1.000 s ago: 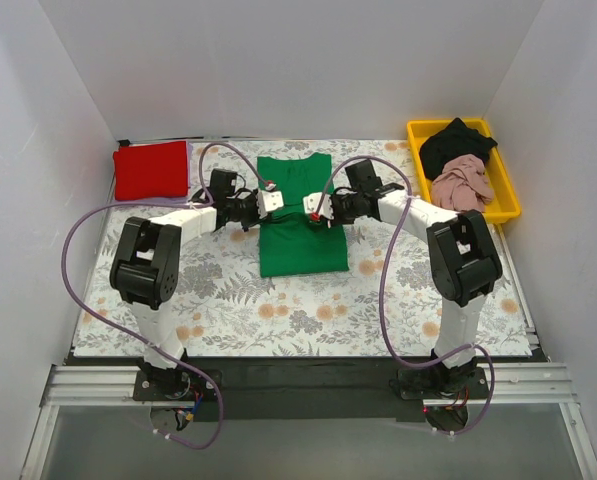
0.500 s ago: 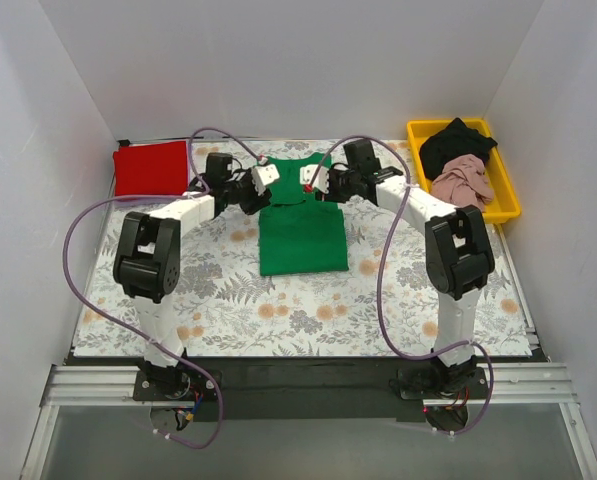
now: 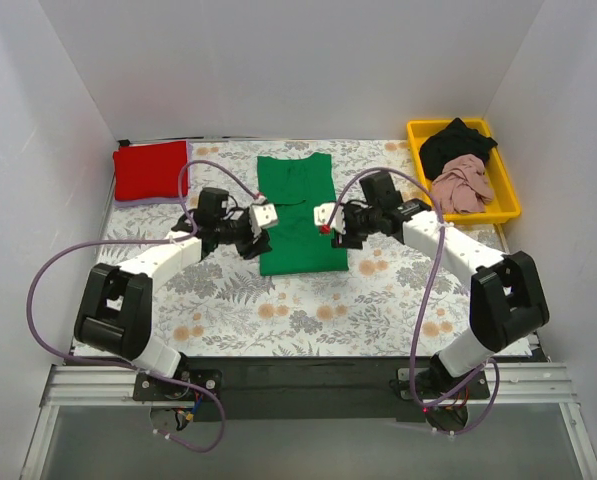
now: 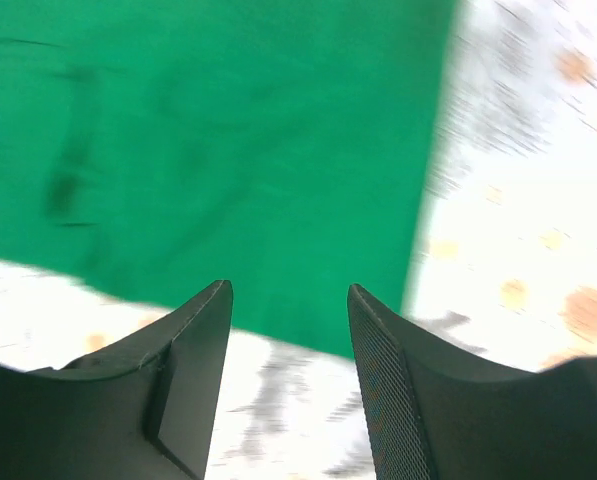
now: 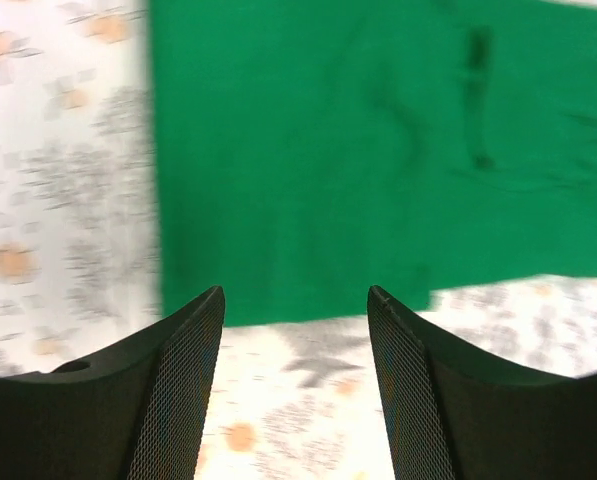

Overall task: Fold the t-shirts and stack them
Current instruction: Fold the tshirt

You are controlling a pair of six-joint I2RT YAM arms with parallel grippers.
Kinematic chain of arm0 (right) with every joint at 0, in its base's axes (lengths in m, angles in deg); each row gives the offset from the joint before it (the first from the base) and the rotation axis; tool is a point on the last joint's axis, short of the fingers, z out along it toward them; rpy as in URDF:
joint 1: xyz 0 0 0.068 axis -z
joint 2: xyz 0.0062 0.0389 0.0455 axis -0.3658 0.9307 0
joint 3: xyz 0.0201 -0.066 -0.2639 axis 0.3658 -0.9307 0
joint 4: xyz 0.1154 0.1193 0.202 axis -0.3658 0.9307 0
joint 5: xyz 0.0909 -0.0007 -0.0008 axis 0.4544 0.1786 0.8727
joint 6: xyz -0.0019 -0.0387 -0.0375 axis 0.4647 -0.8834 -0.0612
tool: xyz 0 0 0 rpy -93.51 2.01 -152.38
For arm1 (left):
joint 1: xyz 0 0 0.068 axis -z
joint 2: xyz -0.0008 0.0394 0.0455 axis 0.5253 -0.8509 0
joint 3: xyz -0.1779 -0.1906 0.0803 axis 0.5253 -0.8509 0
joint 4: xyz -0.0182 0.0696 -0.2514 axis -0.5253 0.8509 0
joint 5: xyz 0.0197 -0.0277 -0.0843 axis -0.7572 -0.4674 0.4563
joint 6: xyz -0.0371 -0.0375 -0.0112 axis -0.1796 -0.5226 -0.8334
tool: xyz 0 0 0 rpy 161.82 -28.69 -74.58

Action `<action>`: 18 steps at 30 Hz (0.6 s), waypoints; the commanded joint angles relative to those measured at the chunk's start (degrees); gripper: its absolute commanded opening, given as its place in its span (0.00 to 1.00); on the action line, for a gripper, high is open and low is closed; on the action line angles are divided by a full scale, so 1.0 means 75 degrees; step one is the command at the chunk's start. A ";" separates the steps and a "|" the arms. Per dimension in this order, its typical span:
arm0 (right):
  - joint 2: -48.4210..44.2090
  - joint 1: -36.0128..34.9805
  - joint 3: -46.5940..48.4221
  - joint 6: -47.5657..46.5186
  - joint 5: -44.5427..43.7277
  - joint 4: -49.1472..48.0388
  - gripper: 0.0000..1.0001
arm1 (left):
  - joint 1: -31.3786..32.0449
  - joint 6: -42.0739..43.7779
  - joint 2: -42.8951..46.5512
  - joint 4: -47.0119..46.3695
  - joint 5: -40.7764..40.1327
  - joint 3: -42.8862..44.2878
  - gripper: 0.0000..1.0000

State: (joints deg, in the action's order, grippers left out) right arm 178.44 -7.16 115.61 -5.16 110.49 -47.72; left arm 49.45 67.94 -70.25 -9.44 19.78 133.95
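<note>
The green t-shirt [image 3: 300, 215] lies flat as a long narrow rectangle in the middle of the floral cloth. My left gripper [image 3: 261, 218] hovers at its left edge and my right gripper [image 3: 325, 215] over its right side. Both stand open with nothing between the fingers. The left wrist view shows the green t-shirt [image 4: 228, 150] just beyond my left gripper [image 4: 290, 290]. In the right wrist view the same shirt [image 5: 378, 150] lies beyond my right gripper [image 5: 296, 292]. A folded red t-shirt [image 3: 151, 170] rests at the far left. A black t-shirt [image 3: 456, 142] and a pink t-shirt [image 3: 461, 183] lie crumpled in the tray.
The yellow tray [image 3: 512, 200] stands at the far right corner. The grey-and-orange floral cloth [image 3: 278, 310] covers the table. White walls close in the left, right and back. Purple cables loop beside both arms.
Both grippers went from shut to open and let go of the green shirt. They swung to its far end, then drew back toward its middle. The shirt now lies flat.
</note>
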 commanded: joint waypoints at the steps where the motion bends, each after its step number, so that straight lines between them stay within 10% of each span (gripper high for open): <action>1: -0.0055 -0.0273 -0.0583 -0.0064 0.0176 0.0415 0.66 | 0.0467 0.0791 0.0501 0.0383 -0.0110 -0.0730 0.49; 18: 0.1128 -0.0660 -0.1369 -0.0123 -0.0597 -0.0276 0.48 | 0.1007 0.1601 -0.0178 -0.0484 -0.0977 -0.1740 0.46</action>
State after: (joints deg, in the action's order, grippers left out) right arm 186.57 -11.95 106.59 -5.34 106.73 -48.11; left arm 56.68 77.80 -70.69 -11.10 13.95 121.73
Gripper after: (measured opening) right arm 0.480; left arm 0.479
